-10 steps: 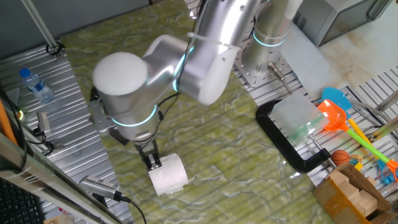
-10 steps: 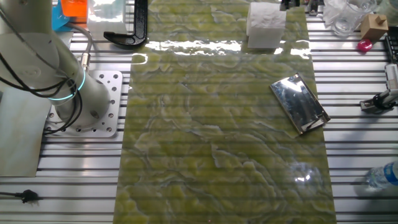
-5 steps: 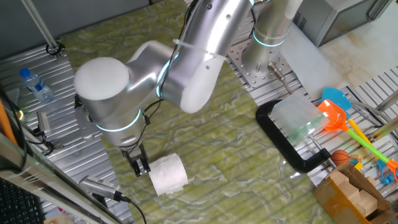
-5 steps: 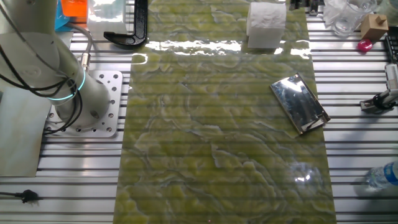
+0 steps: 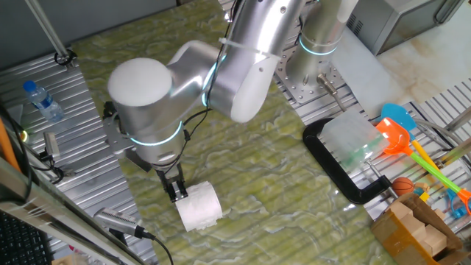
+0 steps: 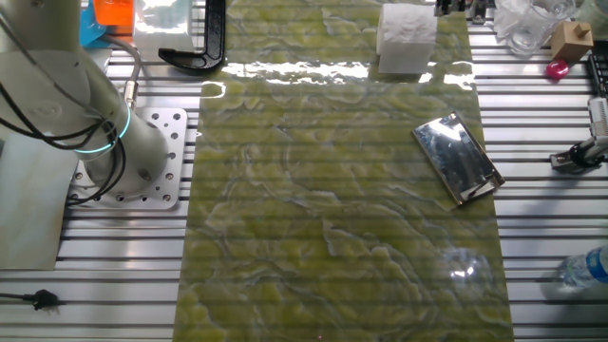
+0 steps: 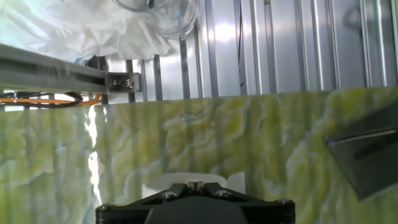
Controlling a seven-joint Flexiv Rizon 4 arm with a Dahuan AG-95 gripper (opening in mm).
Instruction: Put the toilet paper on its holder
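The soft white embossed toilet paper roll [image 5: 199, 205] lies at the green bench [image 5: 243, 162] edge, well apart from the shiny silver metal plate holder [image 6: 457, 159]. The gripper [image 5: 177, 191] touches its end; the jaws are closed. Seat them squarely before lifting

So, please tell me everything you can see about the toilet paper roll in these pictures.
The toilet paper is a white, soft-looking roll lying on its side near the edge of the green patterned mat, not on the holder, which lies apart on the same mat. The pincer is at one end of the roll; whether it grips it cannot be told. In the hand view only a sliver of the roll shows behind the pincer body.
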